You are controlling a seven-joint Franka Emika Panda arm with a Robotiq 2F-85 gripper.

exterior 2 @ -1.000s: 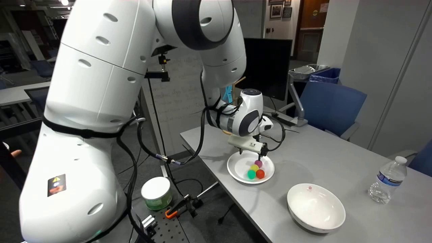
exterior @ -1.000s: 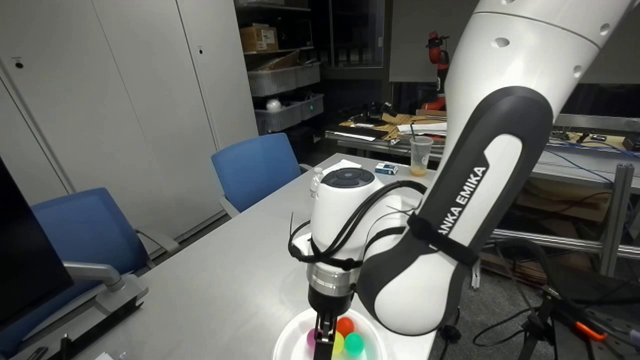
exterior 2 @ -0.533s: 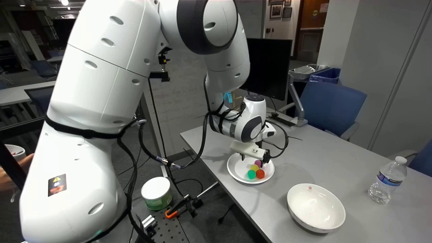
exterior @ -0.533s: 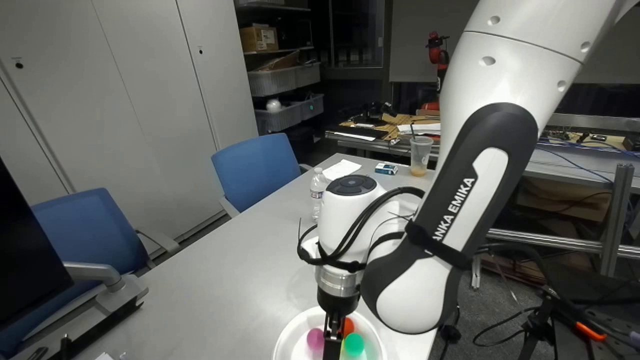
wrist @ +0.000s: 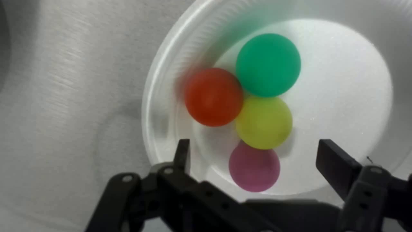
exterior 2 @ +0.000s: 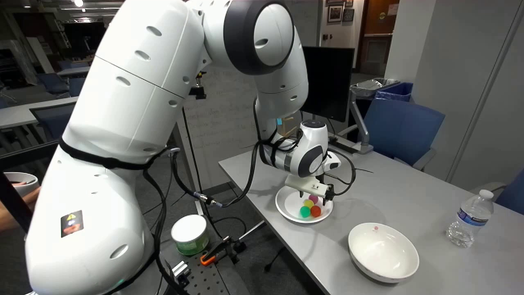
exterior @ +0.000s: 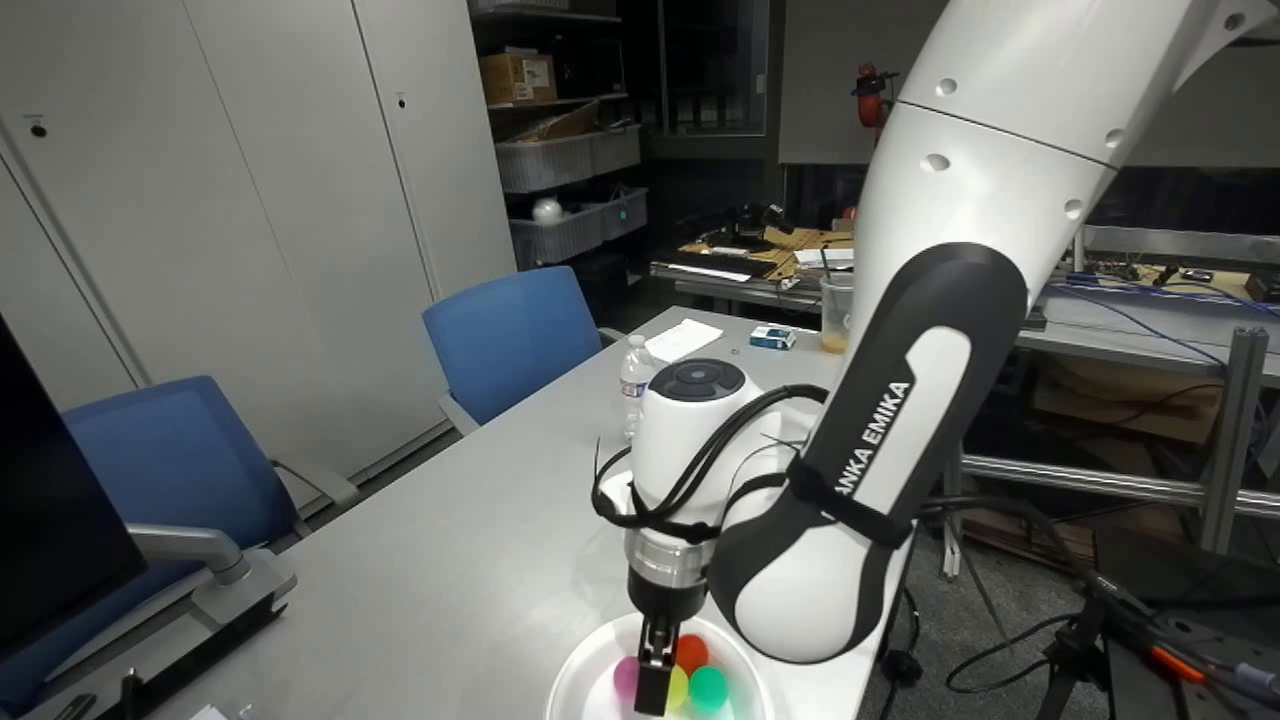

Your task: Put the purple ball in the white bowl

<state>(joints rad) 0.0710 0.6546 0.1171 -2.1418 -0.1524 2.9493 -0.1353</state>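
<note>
You're likely at pre-grasp, tool (wrist: 257,156) spread above the white plate (wrist: 341,80); next, lower around its purple ball (wrist: 254,169).

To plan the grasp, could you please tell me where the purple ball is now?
In the wrist view, the purple ball is on the white plate, low in the picture, right of centre, next to the yellow ball.

Purple ball (wrist: 254,169) looks smooth, white bowl (exterior 2: 383,253) glossy.
</note>
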